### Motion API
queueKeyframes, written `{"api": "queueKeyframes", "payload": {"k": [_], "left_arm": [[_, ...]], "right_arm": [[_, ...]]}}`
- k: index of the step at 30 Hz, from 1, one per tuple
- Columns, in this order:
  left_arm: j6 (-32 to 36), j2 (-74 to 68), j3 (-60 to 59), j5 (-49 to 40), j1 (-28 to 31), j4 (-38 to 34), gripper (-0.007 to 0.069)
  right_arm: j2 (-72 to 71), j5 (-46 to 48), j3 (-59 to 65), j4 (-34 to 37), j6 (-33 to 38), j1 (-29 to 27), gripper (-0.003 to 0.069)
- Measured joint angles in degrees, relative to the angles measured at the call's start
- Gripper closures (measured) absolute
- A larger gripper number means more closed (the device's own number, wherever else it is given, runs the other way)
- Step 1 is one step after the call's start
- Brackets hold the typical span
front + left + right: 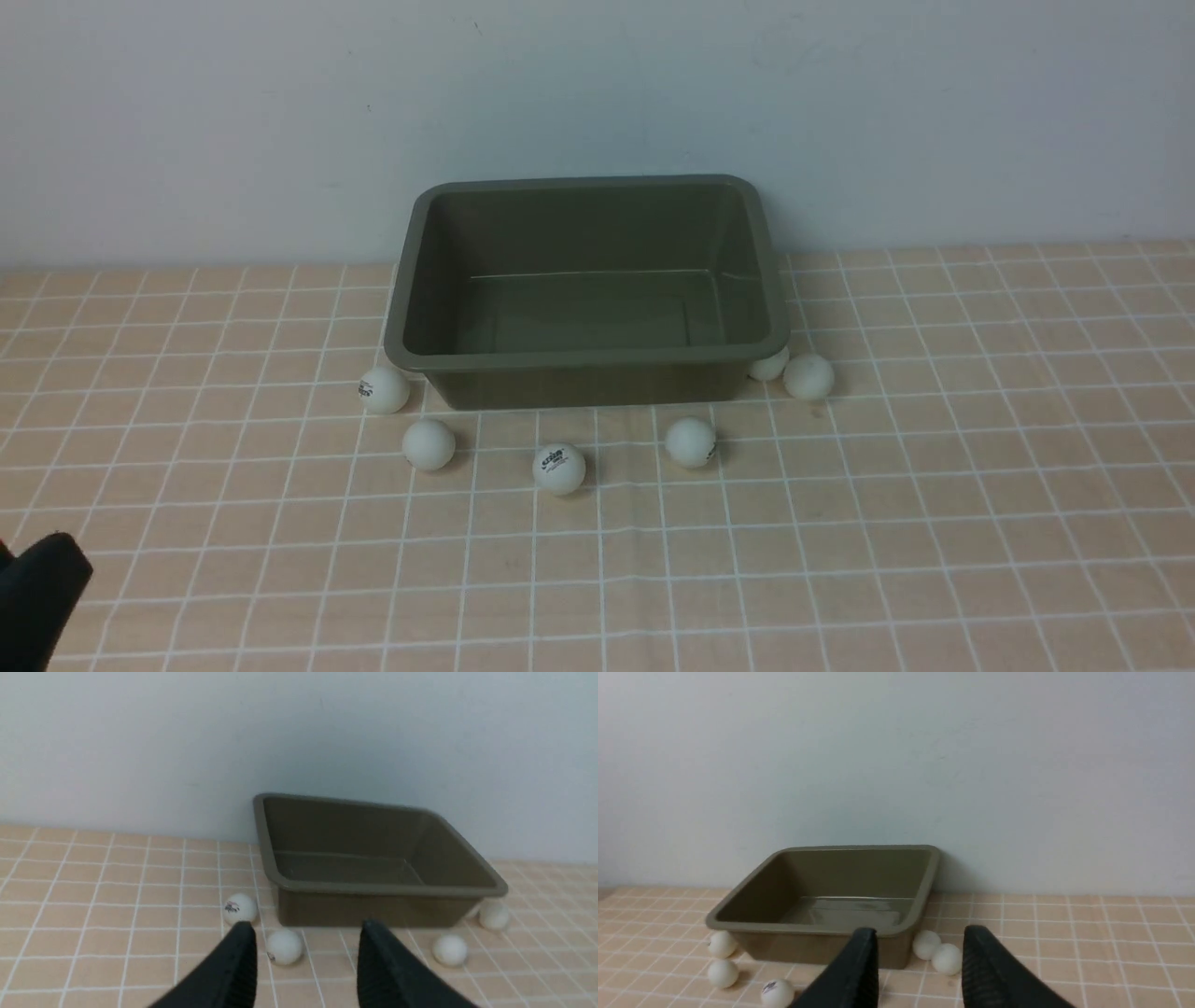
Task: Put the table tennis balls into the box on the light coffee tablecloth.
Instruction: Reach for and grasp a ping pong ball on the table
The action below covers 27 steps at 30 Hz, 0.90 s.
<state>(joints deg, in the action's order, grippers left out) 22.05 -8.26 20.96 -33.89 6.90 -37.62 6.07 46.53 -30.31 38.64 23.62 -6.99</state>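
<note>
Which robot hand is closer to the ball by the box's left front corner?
Left. That ball lies just ahead of the left gripper; the right gripper faces the opposite end of the box, farther away.

Left claw (307, 926) and right claw (920, 930), both empty, jaws apart.

Soft, even, rather dim light from above; the table tennis balls (560, 469) throw faint short shadows, and the box (579, 383) shows mild sheen inside. Wrist views slightly blurred.
</note>
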Motion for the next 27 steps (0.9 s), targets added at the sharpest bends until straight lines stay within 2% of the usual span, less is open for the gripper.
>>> {"api": "queueKeyframes", "payload": {"k": [3, 6, 7, 9, 12, 15, 19, 27], "left_arm": [[2.5, -5.0, 3.2, -4.7, 0.0, 0.2, 0.0379], [8.7, -11.0, 6.3, -9.2, 0.0, 0.4, 0.0379], [9.2, -11.3, 6.5, -9.4, 0.0, 0.4, 0.0379], [14.5, -14.2, 8.0, -10.8, 0.0, 0.4, 0.0368], [19.0, -16.8, 8.9, -11.0, 0.0, 0.4, 0.0326], [20.3, -18.8, 8.8, -11.0, 0.0, 0.2, 0.0287], [20.8, -20.1, 8.8, -10.3, 0.0, -0.5, 0.0263], [21.1, -20.5, 8.9, -6.3, -1.0, -1.6, 0.0262]], "right_arm": [[3.4, 4.2, 0.0, 4.1, 7.9, 0.0, 0.0419], [9.0, 8.6, 0.0, 7.3, 16.7, 0.0, 0.0419], [9.0, 8.7, 0.0, 7.5, 17.1, 0.0, 0.0419], [13.3, 9.8, -0.6, 8.0, 20.7, 0.0, 0.0407], [20.1, 11.0, -2.7, 8.4, 25.1, 0.0, 0.0342], [25.9, 11.4, -5.4, 8.9, 29.0, 0.0, 0.0258], [36.4, 14.6, -11.3, 9.1, 31.3, 0.0, 0.0197], [56.8, 16.8, -22.4, 7.1, 33.8, 0.0, 0.0193]]}}
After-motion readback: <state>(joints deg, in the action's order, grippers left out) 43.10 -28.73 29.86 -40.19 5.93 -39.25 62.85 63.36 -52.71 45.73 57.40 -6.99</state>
